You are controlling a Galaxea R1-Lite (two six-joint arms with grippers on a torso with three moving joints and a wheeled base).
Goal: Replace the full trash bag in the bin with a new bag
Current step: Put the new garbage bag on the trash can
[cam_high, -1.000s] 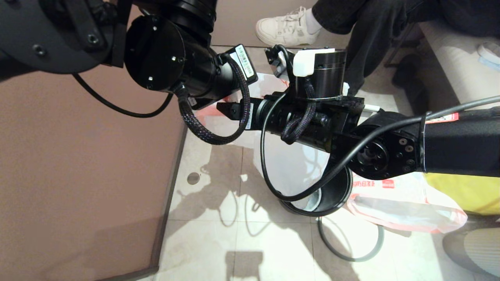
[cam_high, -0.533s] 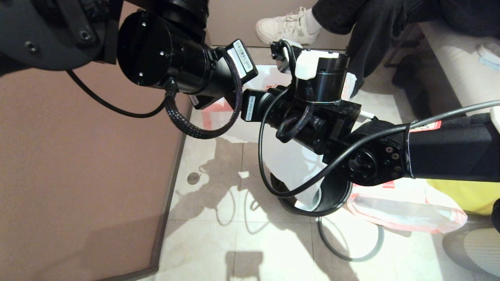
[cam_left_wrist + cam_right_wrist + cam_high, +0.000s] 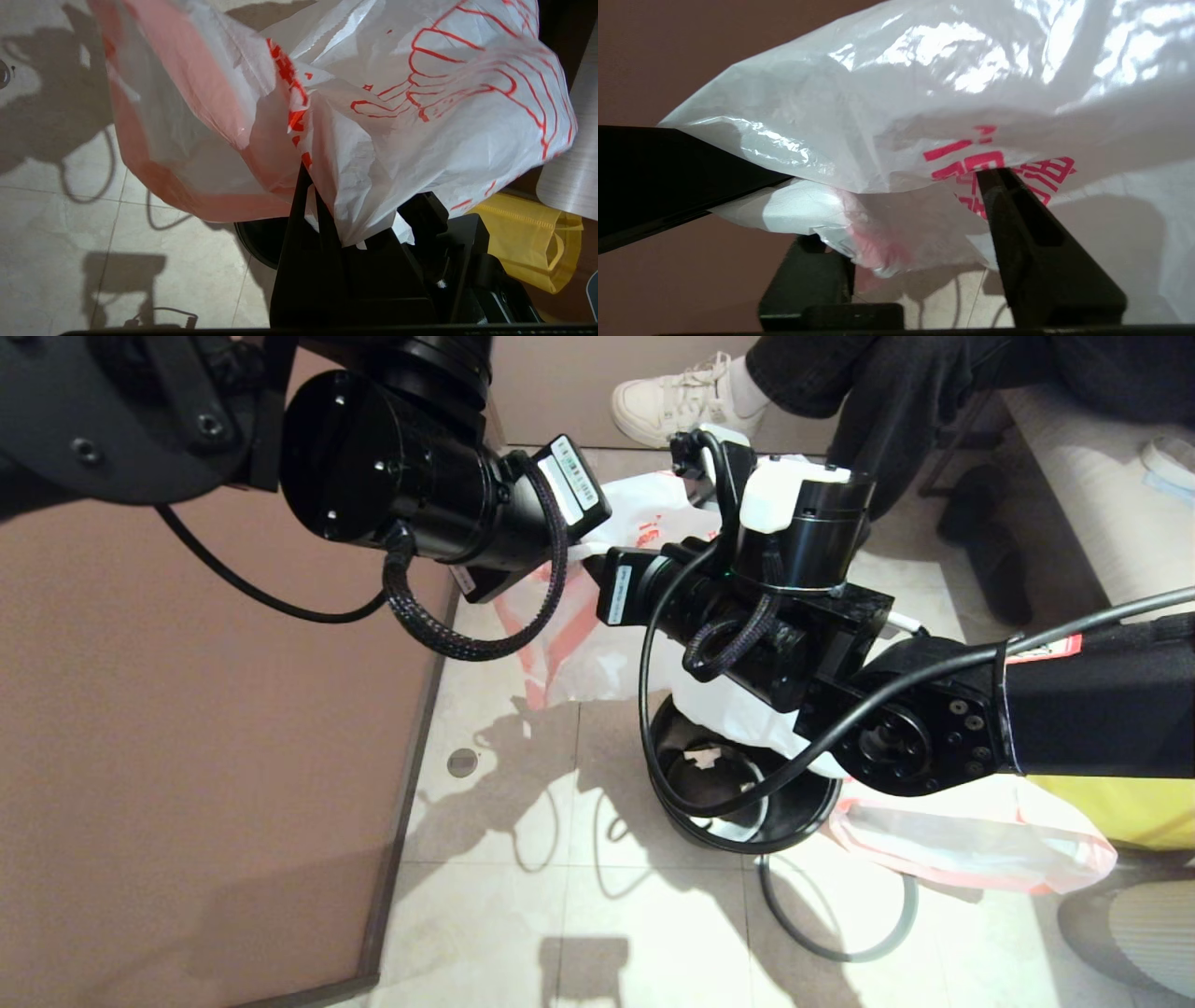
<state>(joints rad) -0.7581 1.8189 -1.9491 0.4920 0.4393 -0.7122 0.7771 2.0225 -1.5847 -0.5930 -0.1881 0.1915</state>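
Note:
The new bag (image 3: 644, 527) hangs limp between both arms above the bin (image 3: 805, 807), white with red print and a pink hem. My left gripper (image 3: 306, 175) is shut on a fold of the new bag (image 3: 420, 116), high over the bin's far left side. My right gripper (image 3: 896, 210) reaches in from the right. It is open, and the new bag (image 3: 878, 116) drapes over and between its spread fingers. The bin's black inside shows a few paper scraps. Its grey ring (image 3: 838, 958) lies on the floor in front. The full trash bag (image 3: 971, 831) lies on its side right of the bin.
A brown wall panel (image 3: 205, 756) runs along the left, with a floor drain (image 3: 462, 763) beside it. A yellow bag (image 3: 1111, 793) sits at the right behind the full bag. A seated person's white shoe (image 3: 686, 401) and legs are beyond the bin.
My right gripper has shifted right with the new bag. Its lower end has come up out of the bin, whose inside now shows, and the pink hem has swung down on the left.

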